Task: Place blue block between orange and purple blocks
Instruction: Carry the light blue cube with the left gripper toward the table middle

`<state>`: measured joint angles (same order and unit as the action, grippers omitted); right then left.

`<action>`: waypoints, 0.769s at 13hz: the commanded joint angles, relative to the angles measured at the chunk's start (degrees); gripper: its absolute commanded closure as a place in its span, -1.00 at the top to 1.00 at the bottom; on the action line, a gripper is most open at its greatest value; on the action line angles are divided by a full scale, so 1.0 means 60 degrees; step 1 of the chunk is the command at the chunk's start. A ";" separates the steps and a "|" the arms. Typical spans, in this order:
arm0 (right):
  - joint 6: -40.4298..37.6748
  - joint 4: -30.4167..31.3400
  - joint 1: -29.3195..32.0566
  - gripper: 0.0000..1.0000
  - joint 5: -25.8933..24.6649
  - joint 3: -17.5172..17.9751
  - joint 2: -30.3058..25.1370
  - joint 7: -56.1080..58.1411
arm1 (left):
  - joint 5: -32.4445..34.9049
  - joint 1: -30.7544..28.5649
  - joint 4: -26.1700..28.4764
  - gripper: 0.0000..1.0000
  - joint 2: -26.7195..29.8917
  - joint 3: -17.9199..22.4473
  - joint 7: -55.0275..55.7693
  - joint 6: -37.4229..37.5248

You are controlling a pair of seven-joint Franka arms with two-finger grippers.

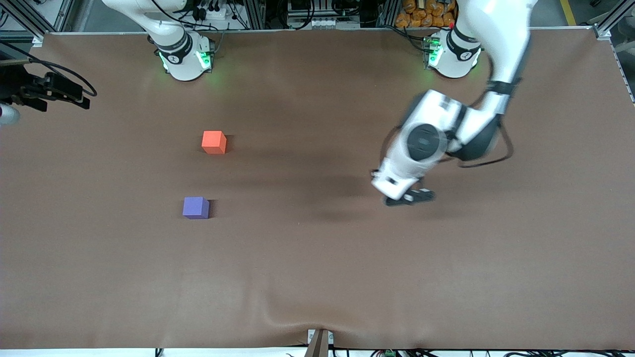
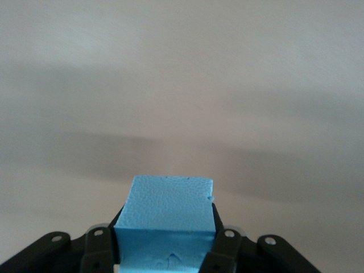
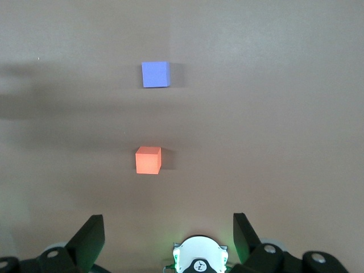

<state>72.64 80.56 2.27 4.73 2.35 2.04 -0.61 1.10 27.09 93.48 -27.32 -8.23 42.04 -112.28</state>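
My left gripper is over the brown table toward the left arm's end. In the left wrist view it is shut on the blue block, a sky-blue cube held between both fingers; the hand hides it in the front view. The orange block and the purple block sit apart toward the right arm's end, the purple one nearer the front camera. Both show in the right wrist view, orange and purple. My right gripper is open and empty, high above its own base, at the left edge of the front view.
The right arm's base and the left arm's base stand at the table's back edge. My black right gripper sticks in at the right arm's end. The cloth is wrinkled near the front edge.
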 commanded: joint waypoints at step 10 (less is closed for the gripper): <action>-0.0081 -0.0081 0.0149 1.00 0.0179 0.0107 0.1767 0.0115 | 0.0007 0.3805 -0.2748 0.88 -0.3782 0.1255 0.2353 -0.2438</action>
<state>72.83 80.73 2.24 4.73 2.61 11.34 -0.16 1.10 49.44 79.17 -48.59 -1.80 55.89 -126.63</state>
